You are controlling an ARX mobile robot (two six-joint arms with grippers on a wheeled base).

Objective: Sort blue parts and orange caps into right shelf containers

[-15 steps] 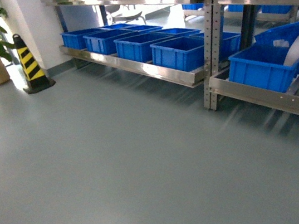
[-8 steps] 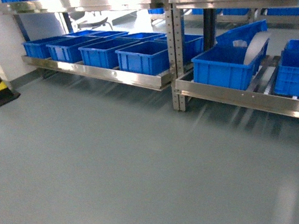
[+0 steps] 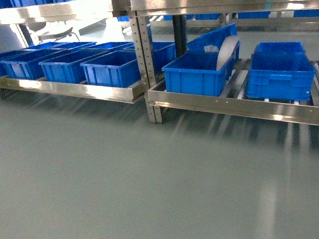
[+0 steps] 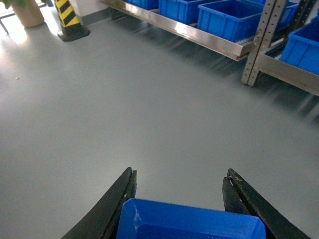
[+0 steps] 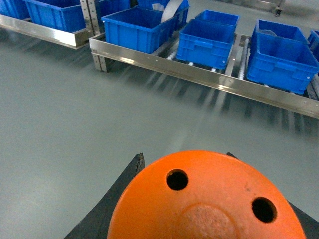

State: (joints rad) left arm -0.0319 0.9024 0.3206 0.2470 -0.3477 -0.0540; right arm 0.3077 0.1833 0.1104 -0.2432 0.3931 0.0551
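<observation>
Left gripper [image 4: 179, 199], black jaws closed on a bright-blue plastic block [image 4: 189, 221] above grey floor [image 4: 149, 114]. Right gripper [image 5: 187, 199] clamps an orange cap [image 5: 207, 199] with holes in its flat top. Ahead stands the stainless-steel right shelf [image 3: 248, 112], carrying large blue ribbed crates [image 3: 279, 74].

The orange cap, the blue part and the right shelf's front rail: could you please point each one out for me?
orange cap [image 5: 207, 199]: right wrist view, on its flat holed top.
blue part [image 4: 189, 221]: left wrist view, on its top face.
right shelf front rail [image 3: 248, 109]: head view, on the rail's metal face.
</observation>
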